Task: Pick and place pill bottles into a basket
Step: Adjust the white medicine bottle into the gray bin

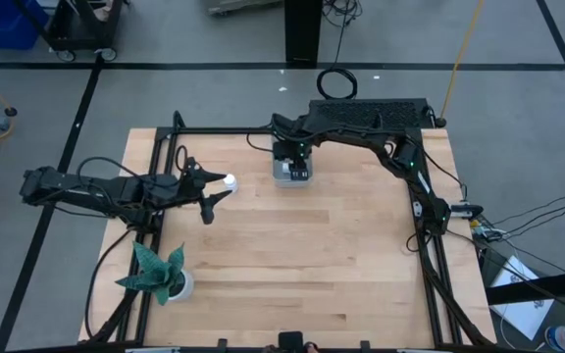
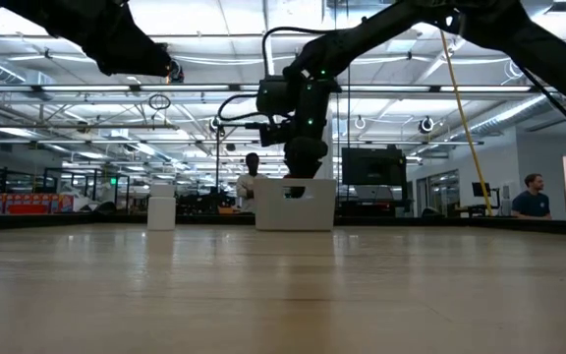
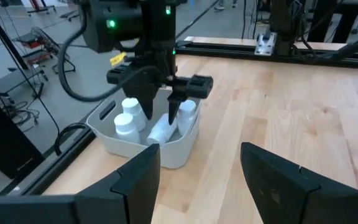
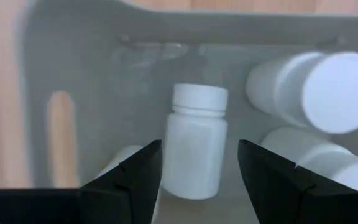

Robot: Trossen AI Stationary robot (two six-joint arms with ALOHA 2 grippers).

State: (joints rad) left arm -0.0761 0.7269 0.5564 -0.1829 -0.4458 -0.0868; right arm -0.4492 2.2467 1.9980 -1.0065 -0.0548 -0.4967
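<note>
You're looking straight down into the basket (image 4: pixel 73 68) past the right gripper (image 4: pixel 197 180), whose two dark fingers (image 4: pixel 129 180) stand apart. Between them a pill bottle (image 4: pixel 194 143) lies on its side, free of both fingers. More bottles (image 4: pixel 309 87) crowd one side of it, and another shows partly behind one finger

1. Both arms are dark, near-black, built of slim jointed segments.
2. Black cables loop loosely along the left arm (image 1: pixel 96 188) and trail off the right arm (image 1: pixel 400 147).
3. A green light glows on the right arm's wrist housing (image 3: pixel 110 25).
4. A small yellow tag sits below that housing.
5. Left pincer (image 3: pixel 199 177): two broad, flat, matte-black fingers.
</note>
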